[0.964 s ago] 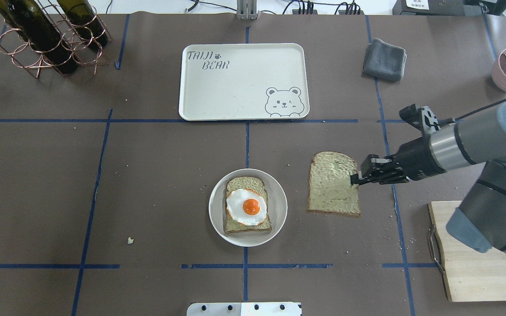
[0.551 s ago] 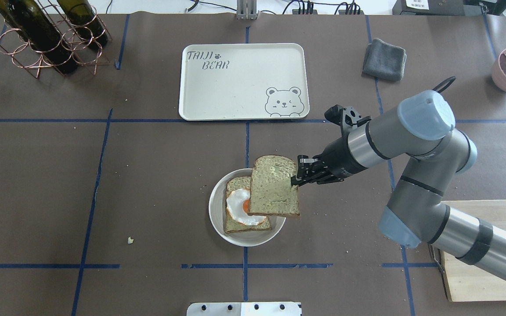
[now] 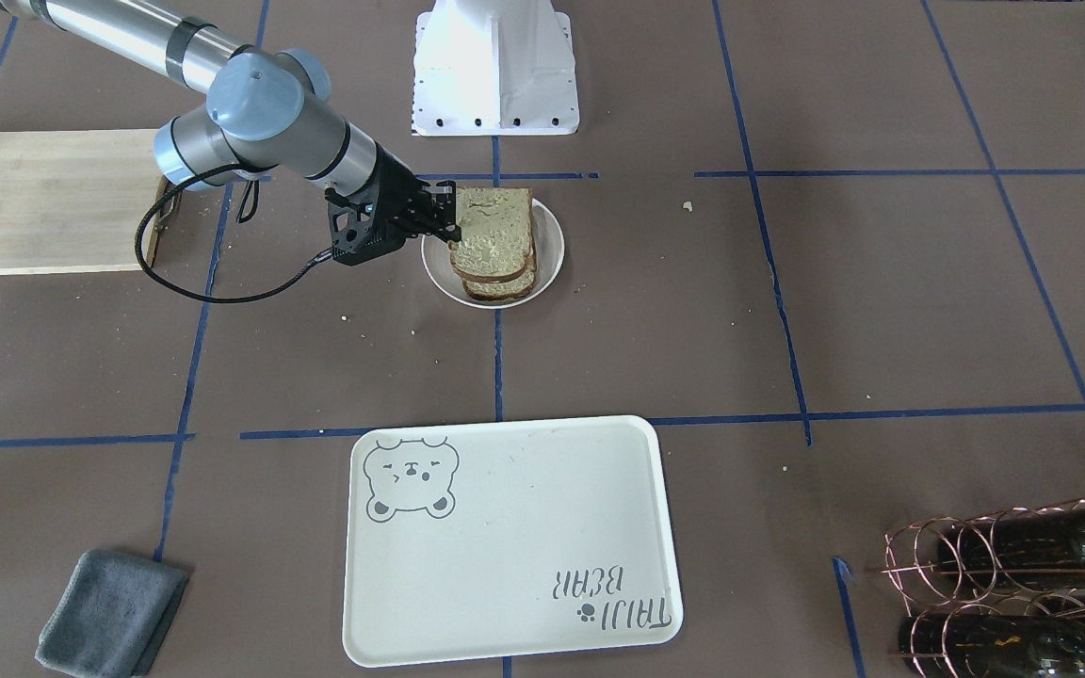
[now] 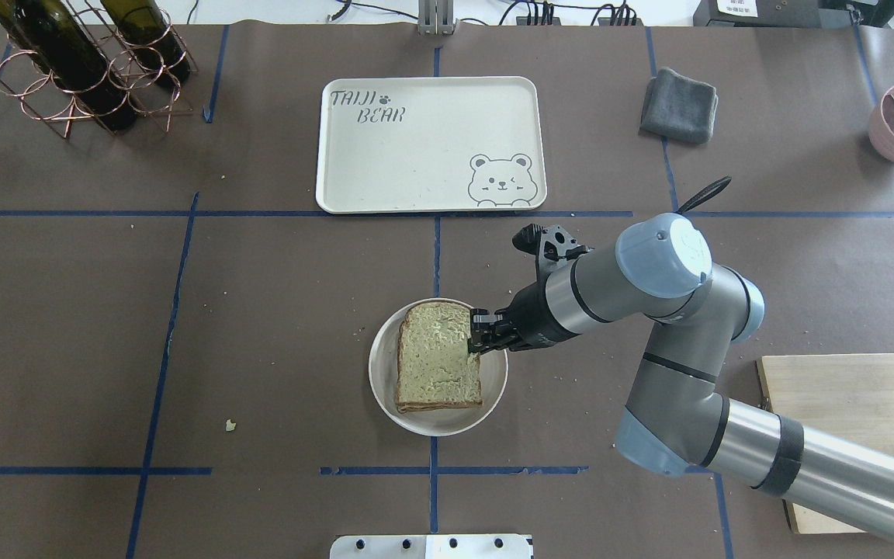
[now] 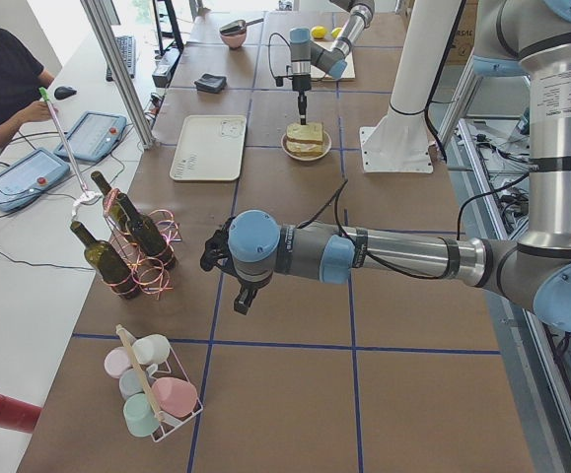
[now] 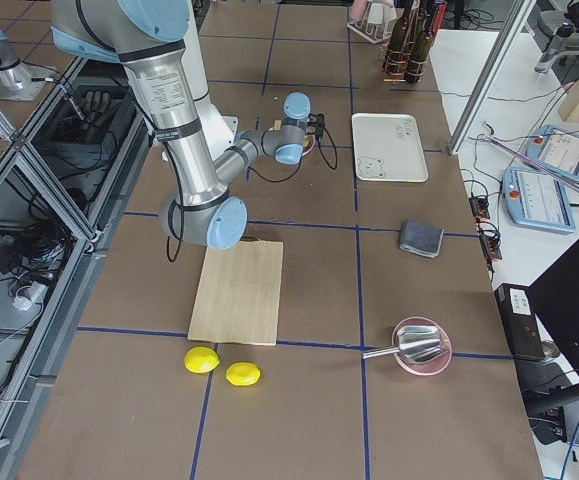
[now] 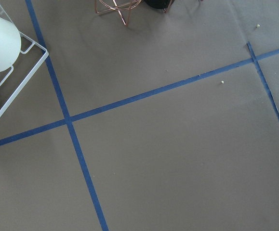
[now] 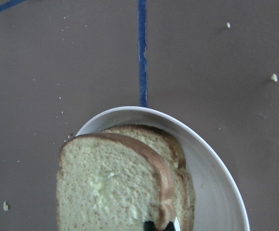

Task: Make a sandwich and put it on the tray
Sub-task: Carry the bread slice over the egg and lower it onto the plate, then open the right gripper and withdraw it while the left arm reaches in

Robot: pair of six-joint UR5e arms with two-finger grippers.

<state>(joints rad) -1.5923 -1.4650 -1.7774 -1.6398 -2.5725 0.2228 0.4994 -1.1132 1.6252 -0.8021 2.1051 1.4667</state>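
Sandwich sits on the plate near the middle of the table, as two bread slices stacked one over the other. The top slice covers nearly all of the bottom slice, of which only a strip of crust shows below it in the front-facing view. The right claw reaches in over the plate's rim from the plate's right side, and its fingers are pressed together on the right edge of the top slice, pinching it. From these views I cannot tell whether that slice rests fully on what lies under it or hangs just above. The tray lies beyond the plate, on the side away from the robot and well apart from it, and it carries nothing. A grey cloth lies farther off, beyond the plate and to its right. The wooden board lies well to the plate's right. A wire rack with bottles stands far beyond the plate to its left. The left claw hangs over bare table far to the plate's left, seen only from the side; I cannot tell whether it is spread or closed.
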